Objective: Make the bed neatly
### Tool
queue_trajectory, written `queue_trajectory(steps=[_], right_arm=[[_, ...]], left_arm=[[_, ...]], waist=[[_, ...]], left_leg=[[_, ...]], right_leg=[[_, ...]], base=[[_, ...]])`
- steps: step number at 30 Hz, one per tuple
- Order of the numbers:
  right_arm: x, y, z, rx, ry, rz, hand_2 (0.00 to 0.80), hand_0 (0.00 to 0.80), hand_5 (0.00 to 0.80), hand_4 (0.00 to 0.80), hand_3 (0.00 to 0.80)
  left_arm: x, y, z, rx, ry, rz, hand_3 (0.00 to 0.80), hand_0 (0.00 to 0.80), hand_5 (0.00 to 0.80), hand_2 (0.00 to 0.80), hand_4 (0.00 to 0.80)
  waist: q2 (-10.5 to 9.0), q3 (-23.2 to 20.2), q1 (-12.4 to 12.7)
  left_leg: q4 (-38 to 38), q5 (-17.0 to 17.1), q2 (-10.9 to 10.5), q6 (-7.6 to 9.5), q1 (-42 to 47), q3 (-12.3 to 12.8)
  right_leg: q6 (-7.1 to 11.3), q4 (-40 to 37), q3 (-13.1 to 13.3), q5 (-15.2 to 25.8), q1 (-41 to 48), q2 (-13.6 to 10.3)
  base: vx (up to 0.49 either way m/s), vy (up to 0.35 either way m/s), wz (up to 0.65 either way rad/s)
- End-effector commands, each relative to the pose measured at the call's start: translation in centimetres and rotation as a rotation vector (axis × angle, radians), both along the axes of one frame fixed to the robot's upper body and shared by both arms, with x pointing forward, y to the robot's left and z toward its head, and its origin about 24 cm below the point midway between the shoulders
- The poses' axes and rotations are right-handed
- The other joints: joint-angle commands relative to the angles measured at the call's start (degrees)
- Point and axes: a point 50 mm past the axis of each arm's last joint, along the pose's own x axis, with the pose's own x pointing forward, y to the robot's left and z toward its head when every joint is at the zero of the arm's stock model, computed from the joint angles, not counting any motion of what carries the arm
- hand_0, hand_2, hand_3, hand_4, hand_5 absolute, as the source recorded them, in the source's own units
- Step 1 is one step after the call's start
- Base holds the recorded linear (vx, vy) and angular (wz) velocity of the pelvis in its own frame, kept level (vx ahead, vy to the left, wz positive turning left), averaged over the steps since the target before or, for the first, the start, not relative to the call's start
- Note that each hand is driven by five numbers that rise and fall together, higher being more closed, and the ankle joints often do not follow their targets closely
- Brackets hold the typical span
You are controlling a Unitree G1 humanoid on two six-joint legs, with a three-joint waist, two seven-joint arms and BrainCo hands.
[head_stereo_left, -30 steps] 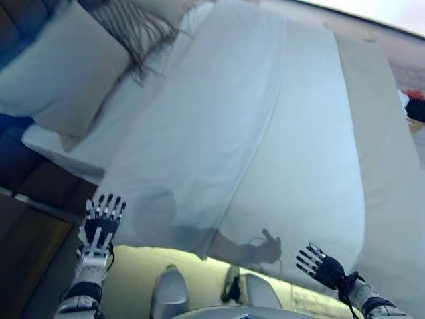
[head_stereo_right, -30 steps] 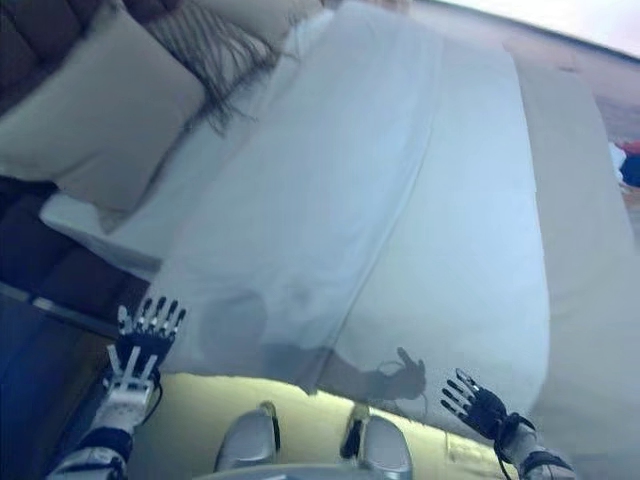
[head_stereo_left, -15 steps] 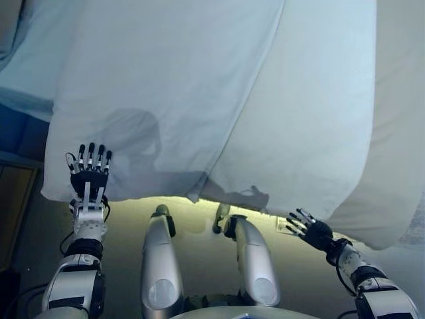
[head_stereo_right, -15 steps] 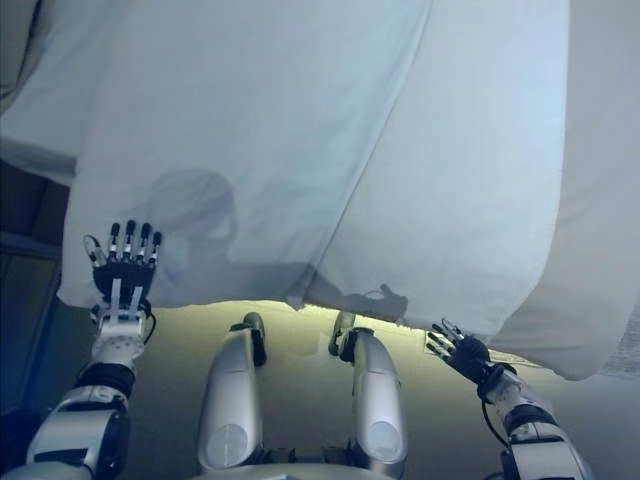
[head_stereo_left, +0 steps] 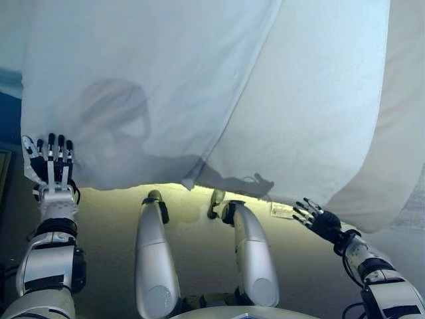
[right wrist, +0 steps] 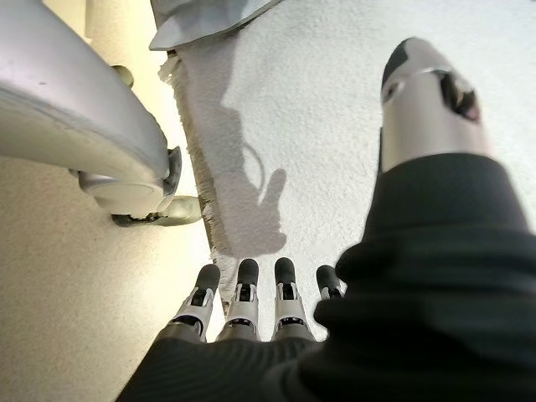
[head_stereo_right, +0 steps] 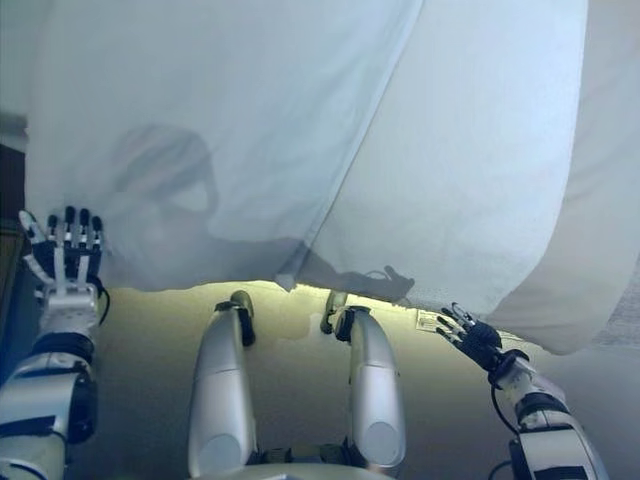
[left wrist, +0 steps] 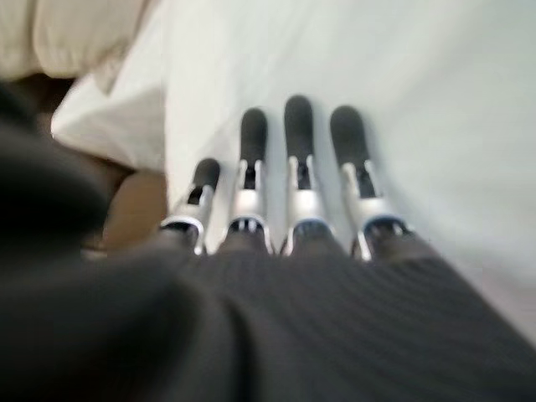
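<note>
A smooth pale blue-white bedsheet (head_stereo_left: 199,86) covers the bed before me, its lower edge hanging over the near side. My left hand (head_stereo_left: 50,166) reaches its straight, spread fingers onto the sheet's near corner. My right hand (head_stereo_left: 322,220), fingers splayed, sits just below the hanging white textured blanket (right wrist: 335,126), holding nothing.

The bed (head_stereo_left: 398,133) fills the upper part of both eye views, its side edge hanging over a pale yellowish floor (head_stereo_left: 106,226). A white sheet (head_stereo_left: 153,80) covers its left part, lying on top of a white textured blanket (head_stereo_left: 319,106) that spreads across the right part.
</note>
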Motion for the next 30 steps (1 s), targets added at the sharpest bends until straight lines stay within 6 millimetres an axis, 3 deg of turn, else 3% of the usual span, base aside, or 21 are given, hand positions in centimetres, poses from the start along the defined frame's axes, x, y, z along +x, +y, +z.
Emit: queue_trajectory(steps=[1, 9, 16, 22, 24, 27, 28, 30], right_arm=[[-0.9, -3.3, 1.3, -0.061, -0.022, -0.076, 0.0, 0.0, 0.0, 0.0, 0.0], [-0.4, -5.1, 3.1, -0.09, -0.065, -0.119, 0.0, 0.0, 0.0, 0.0, 0.0], [0.1, -5.2, 3.7, -0.082, -0.083, -0.112, 0.0, 0.0, 0.0, 0.0, 0.0], [0.0, -4.2, 2.8, -0.052, -0.078, -0.099, 0.0, 0.0, 0.0, 0.0, 0.0], [-0.2, -4.0, 2.5, -0.045, -0.076, -0.104, 0.0, 0.0, 0.0, 0.0, 0.0], [-0.6, -3.5, 1.8, -0.041, -0.063, -0.11, 0.0, 0.0, 0.0, 0.0, 0.0], [-0.7, -3.4, 1.6, -0.042, -0.059, -0.112, 0.0, 0.0, 0.0, 0.0, 0.0], [-0.9, -3.4, 1.3, -0.042, -0.056, -0.124, 0.0, 0.0, 0.0, 0.0, 0.0]], left_arm=[[-1.8, 2.5, 0.3, -0.009, 0.032, 0.087, 0.0, 0.0, 0.0, 0.0, 0.0], [-2.9, 3.6, 0.1, -0.005, 0.099, 0.085, 0.0, 0.0, 0.0, 0.0, 0.0], [-2.0, 2.7, 0.2, 0.007, 0.053, 0.031, 0.0, 0.0, 0.0, 0.0, 0.0], [-1.0, 0.7, 0.0, 0.041, -0.054, -0.071, 0.0, 0.0, 0.0, 0.0, 0.0], [-0.7, -0.1, 0.0, 0.049, -0.108, -0.115, 0.0, 0.0, 0.0, 0.0, 0.0], [-0.7, -1.7, -0.8, 0.067, -0.189, -0.203, 0.0, 0.0, 0.0, 0.0, 0.0], [-0.6, -2.2, -1.0, 0.074, -0.211, -0.235, 0.0, 0.0, 0.0, 0.0, 0.0], [-0.5, -3.8, -1.4, 0.072, -0.291, -0.312, 0.0, 0.0, 0.0, 0.0, 0.0]], waist=[[0.53, -1.1, 0.3], [2.0, -1.0, 0.3], [2.52, -1.2, 0.2], [2.42, -1.6, 0.0], [2.4, -1.6, -0.1], [2.68, -1.8, 0.0], [2.91, -2.0, 0.2], [3.05, -1.8, 0.3]], left_leg=[[-4.4, 2.2, 1.1, -4.1, 0.1, -4.2], [-3.0, 0.5, 0.9, -4.69, -1.5, -4.6], [-3.2, 0.6, 0.7, -4.81, -2.1, -4.6], [-5.6, 1.0, 0.9, -5.09, 0.8, -3.9], [-7.3, 3.1, 0.9, -4.84, 1.7, -3.3], [-9.7, 3.7, 0.9, -5.01, 4.3, -2.8], [-10.2, 2.5, 0.9, -5.37, 5.5, -3.0], [-11.8, 4.5, 0.5, -5.05, 5.8, -2.4]], right_leg=[[7.3, -2.9, 3.3, 4.5, 0.2, -5.0], [7.62, -1.0, 3.8, 2.9, -2.1, -5.4], [7.5, -1.0, 3.9, 2.8, -3.0, -5.5], [7.81, -3.3, 3.6, 3.4, -0.3, -5.1], [7.37, -5.3, 3.2, 5.1, 0.6, -5.2], [7.61, -7.4, 3.0, 5.5, 2.9, -5.1], [8.16, -7.4, 3.1, 4.3, 3.9, -5.0], [7.61, -9.1, 2.6, 5.9, 4.4, -5.3]], base=[[-0.023, 0.044, -0.03], [-0.003, 0.038, 0.0], [-0.036, -0.004, 0.0], [-0.014, -0.069, -0.01], [-0.054, -0.083, -0.02], [0.072, -0.069, -0.04], [0.047, -0.063, -0.06], [-0.001, -0.056, -0.07]])
